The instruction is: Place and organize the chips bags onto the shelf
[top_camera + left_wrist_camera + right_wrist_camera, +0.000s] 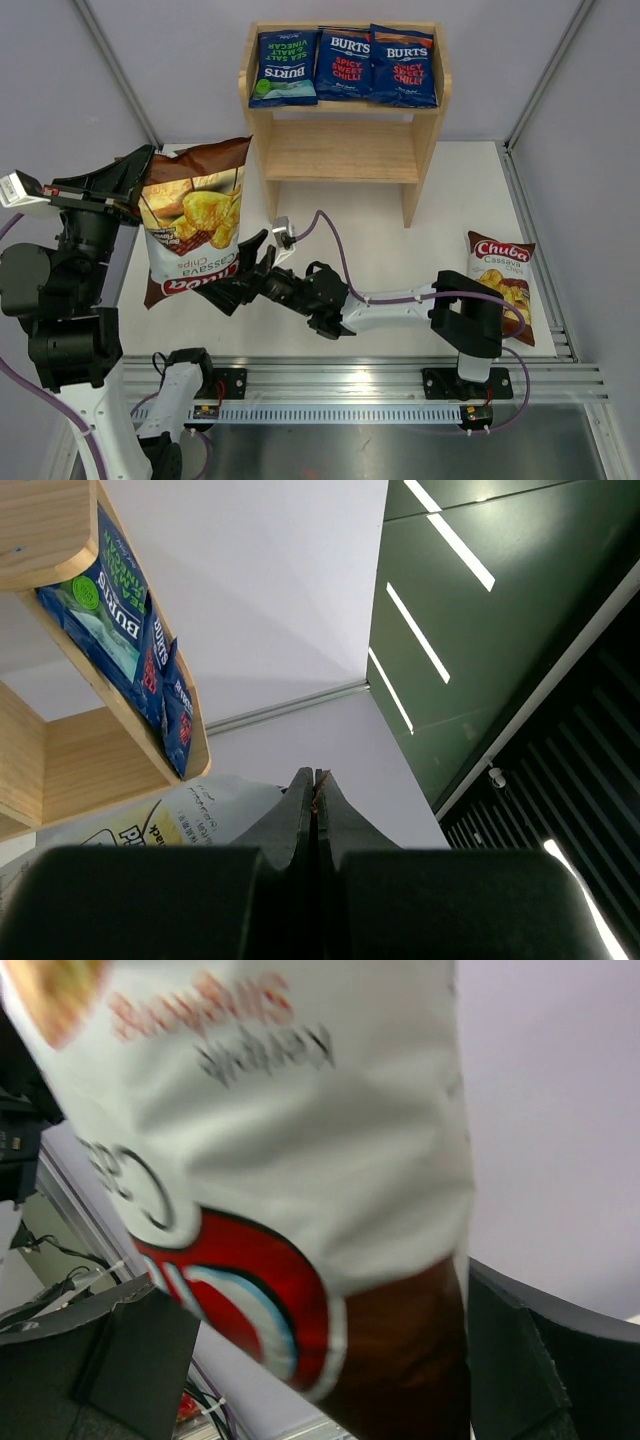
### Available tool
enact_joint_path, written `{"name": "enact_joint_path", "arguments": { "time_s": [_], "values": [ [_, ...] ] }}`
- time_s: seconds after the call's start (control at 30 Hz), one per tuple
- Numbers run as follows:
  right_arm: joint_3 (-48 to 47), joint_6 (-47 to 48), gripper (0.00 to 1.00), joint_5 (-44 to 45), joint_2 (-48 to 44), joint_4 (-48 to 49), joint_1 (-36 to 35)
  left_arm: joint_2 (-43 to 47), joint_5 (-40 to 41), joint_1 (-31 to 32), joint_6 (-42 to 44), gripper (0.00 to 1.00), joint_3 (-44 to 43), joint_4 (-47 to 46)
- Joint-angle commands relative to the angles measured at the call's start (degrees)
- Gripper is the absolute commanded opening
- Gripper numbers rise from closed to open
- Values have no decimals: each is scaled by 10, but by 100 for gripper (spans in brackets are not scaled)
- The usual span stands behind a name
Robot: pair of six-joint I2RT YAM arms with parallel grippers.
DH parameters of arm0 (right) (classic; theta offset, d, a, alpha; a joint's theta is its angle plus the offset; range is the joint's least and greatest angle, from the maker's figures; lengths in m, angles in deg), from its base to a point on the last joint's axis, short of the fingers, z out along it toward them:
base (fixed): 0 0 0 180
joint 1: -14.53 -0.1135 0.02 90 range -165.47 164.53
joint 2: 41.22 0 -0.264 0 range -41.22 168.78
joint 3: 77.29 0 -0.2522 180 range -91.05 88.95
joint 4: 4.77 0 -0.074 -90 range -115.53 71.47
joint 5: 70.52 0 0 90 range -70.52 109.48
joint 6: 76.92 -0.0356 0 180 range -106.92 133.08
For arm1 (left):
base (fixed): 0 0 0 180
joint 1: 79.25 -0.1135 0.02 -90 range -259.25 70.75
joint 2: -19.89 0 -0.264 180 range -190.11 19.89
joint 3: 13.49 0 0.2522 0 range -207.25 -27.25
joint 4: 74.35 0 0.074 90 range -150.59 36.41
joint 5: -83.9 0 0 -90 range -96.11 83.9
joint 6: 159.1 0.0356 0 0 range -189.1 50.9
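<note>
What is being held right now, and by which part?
The left gripper pinches the hanging Chuba bag by its upper corner; the right gripper stands open around its lower end.

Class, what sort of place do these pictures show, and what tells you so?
Probably a robotics test bench, not a shop: two robot arms bolted to a metal rail, a white table inside plain walls, and a small wooden shelf holding chip bags.
</note>
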Motion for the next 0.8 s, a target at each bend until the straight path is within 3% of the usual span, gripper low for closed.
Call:
{"name": "enact_joint_path", "arguments": {
  "time_s": [0.0,0.13,0.23,0.27,0.47,0.63,0.67,0.7,0.77],
  "values": [
    [-40,4,99,-4,-5,160,0,5,-14,7,-19,0,7,-14],
    [-20,13,96,-14,-31,160,2,12,0,14,-4,0,33,-3],
    [14,20,87,-35,-60,160,5,13,-2,14,-2,0,76,-18],
    [23,18,77,-41,-73,160,6,13,-3,14,-1,0,87,-37],
    [102,1,41,-92,-117,159,26,5,1,14,23,0,119,-81],
    [172,-3,26,-121,-165,126,34,4,-2,14,78,0,116,-107],
    [179,-3,25,-123,-186,106,34,-1,-17,14,98,3,117,-114],
    [189,-1,22,-137,-196,63,34,-4,-30,14,108,22,119,-121],
    [197,1,19,-143,-229,19,35,-15,-73,14,139,31,124,-163]
  ]
}}
